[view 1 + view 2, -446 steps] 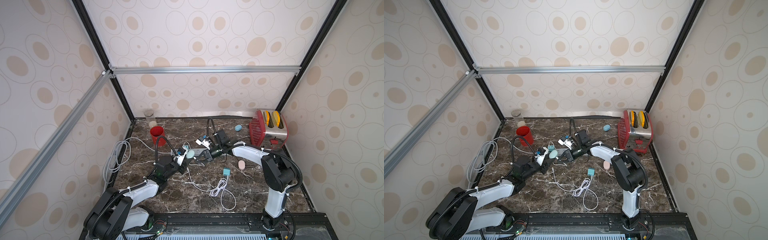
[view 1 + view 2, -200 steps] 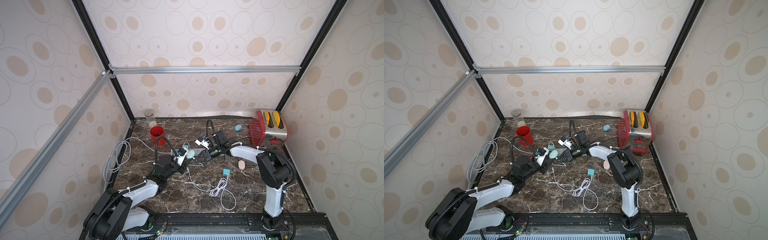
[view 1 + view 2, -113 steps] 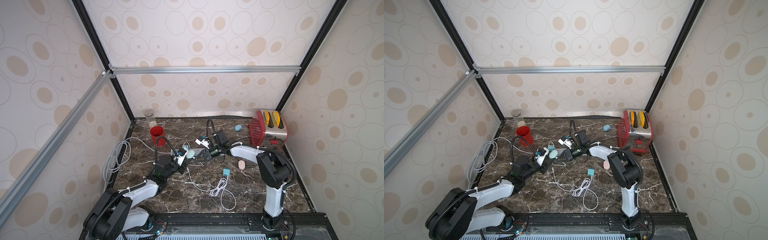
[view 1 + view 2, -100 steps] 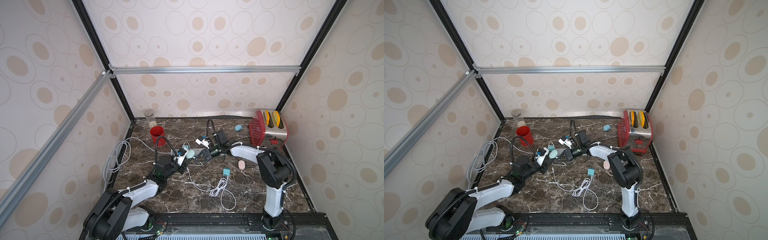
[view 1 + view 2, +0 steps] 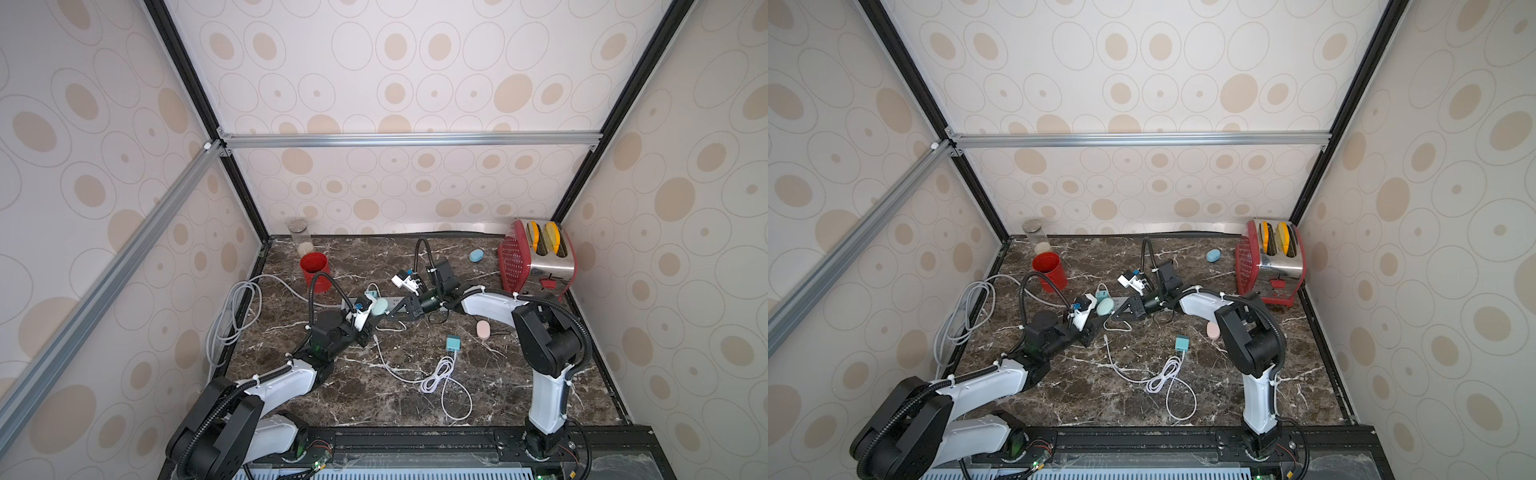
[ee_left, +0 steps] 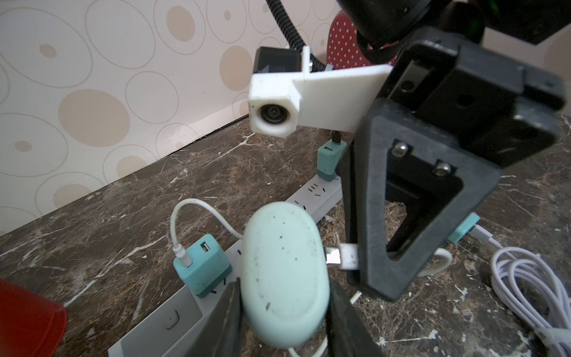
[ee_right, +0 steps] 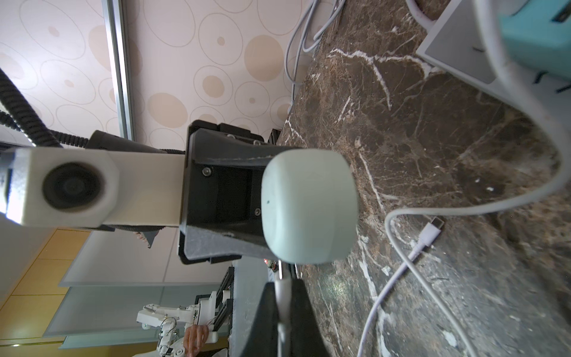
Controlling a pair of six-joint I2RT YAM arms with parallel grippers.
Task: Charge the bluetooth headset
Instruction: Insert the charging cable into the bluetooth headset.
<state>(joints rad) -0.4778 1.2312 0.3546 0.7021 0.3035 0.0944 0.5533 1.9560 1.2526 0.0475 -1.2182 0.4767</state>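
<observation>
Mint case [image 6: 284,262] | gripped, L end effector [image 6: 285,298] | plug [image 6: 347,256] alongside (R end effector [image 7: 282,290])

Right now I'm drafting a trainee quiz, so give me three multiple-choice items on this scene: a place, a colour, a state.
1. Where is the mint headset case? A in the toaster; B between the jaws of the left gripper, over the power strip; C inside the red cup.
2. What colour is the small case lying by the right arm? A pink; B black; C yellow.
3. How is the right gripper? A open, empty; B shut on the cup; C shut on the white cable plug.
B: the jaws flank it in the left wrist view. A: pink in both top views. C: its jaws pinch the plug.
</observation>
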